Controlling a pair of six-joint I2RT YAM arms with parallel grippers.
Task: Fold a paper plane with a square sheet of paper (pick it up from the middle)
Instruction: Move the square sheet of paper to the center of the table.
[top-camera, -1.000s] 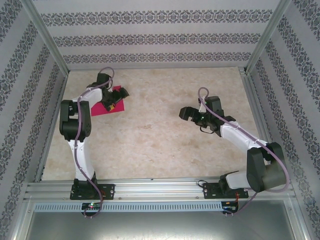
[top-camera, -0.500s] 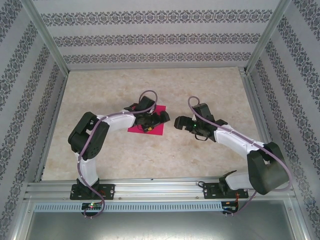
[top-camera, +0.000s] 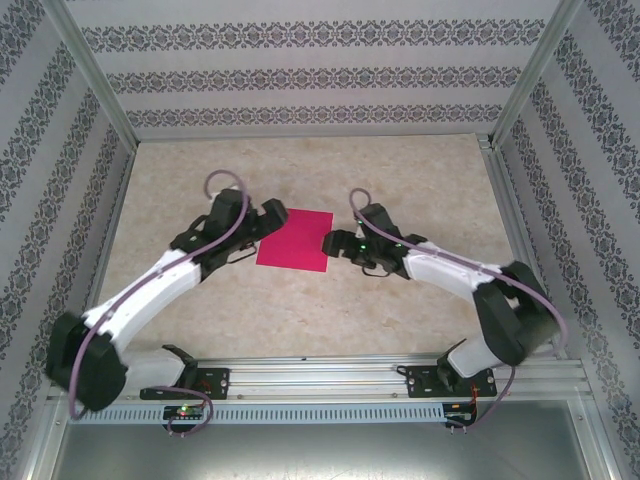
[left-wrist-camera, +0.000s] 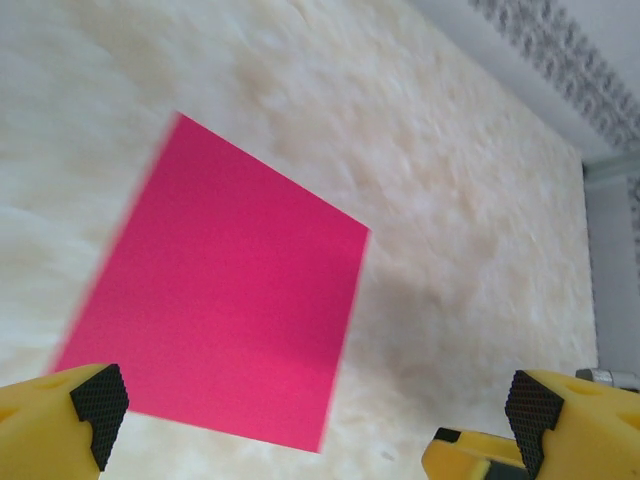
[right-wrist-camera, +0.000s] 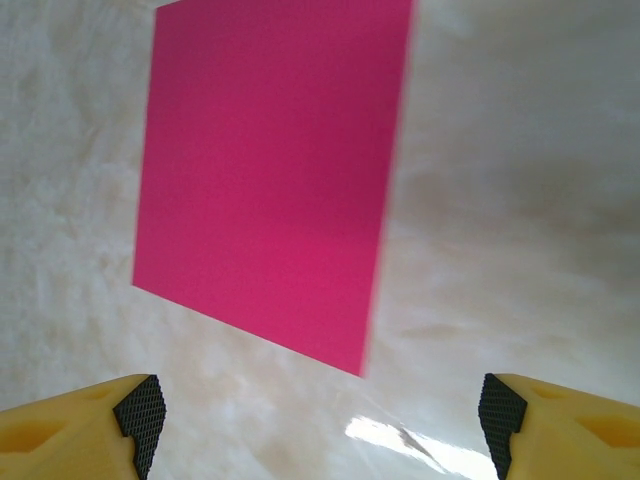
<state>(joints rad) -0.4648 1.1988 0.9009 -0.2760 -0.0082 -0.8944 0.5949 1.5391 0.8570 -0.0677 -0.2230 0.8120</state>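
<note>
Magenta square sheet of paper (top-camera: 294, 240) lying flat | we are flanking it for a middle pickup | left fingers (left-wrist-camera: 98, 398), right fingers (right-wrist-camera: 140, 410) gaping wide, empty

The square sheet of paper (top-camera: 294, 240) looks matt and smooth (tabletop (top-camera: 400, 180) marbled, faintly glossy).

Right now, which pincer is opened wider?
The left pincer, left of the pink paper: it stands open wider than the right pincer.
</note>
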